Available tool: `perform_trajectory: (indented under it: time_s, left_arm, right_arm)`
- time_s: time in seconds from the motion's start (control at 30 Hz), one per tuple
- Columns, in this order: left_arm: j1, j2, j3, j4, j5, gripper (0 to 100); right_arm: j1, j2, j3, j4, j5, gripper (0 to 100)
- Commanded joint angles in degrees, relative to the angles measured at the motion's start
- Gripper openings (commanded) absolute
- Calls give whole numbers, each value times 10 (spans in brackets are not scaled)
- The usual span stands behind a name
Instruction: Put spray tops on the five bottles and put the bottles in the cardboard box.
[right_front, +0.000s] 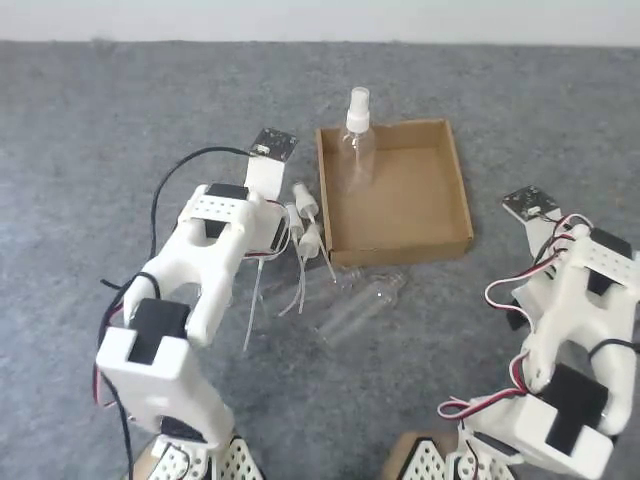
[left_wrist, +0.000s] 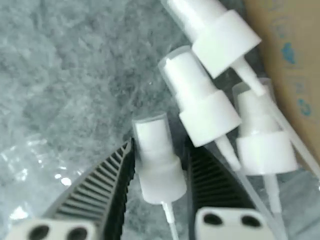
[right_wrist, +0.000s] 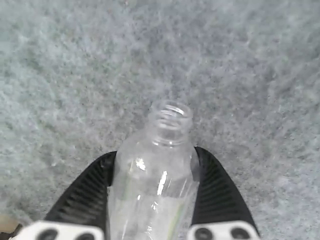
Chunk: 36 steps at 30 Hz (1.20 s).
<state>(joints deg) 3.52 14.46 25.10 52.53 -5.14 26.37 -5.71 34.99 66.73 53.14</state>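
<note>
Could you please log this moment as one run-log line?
left claw: on spray top | right claw: holds open bottle | cardboard box: one capped bottle

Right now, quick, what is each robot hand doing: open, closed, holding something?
Left gripper: closing on a spray top.
Right gripper: closed on an uncapped bottle.

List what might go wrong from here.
The left end effector is closing on one spray top crowded by neighbouring spray tops; lifting may drag them or tangle their tubes. The right end effector holds a smooth open bottle, which might slip or twist during capping. Loose bottles lying before the cardboard box could roll if bumped.
</note>
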Motion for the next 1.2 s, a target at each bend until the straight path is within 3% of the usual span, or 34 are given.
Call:
perform_trajectory:
  time_s: [0.0,0.1,0.3,0.77,0.9,1.17]
  left_arm:
    - [4,-3,-34,0,-1,77]
    - [4,-4,-35,-1,0,11]
    - [-6,-46,-49,25,4,10]
    - [-8,-461,-53,136,34,12]
    - [-8,-574,-54,171,33,12]
    - [-8,-739,-55,171,41,12]
  right_arm:
    - [-2,-37,-5,-8,10,6]
    - [-1,-37,-5,-8,10,6]
    - [-2,-38,-13,-7,10,6]
    - [-51,-57,-182,35,5,6]
    - [-100,-131,-234,128,-5,6]
    - [-327,-319,-241,153,-197,6]
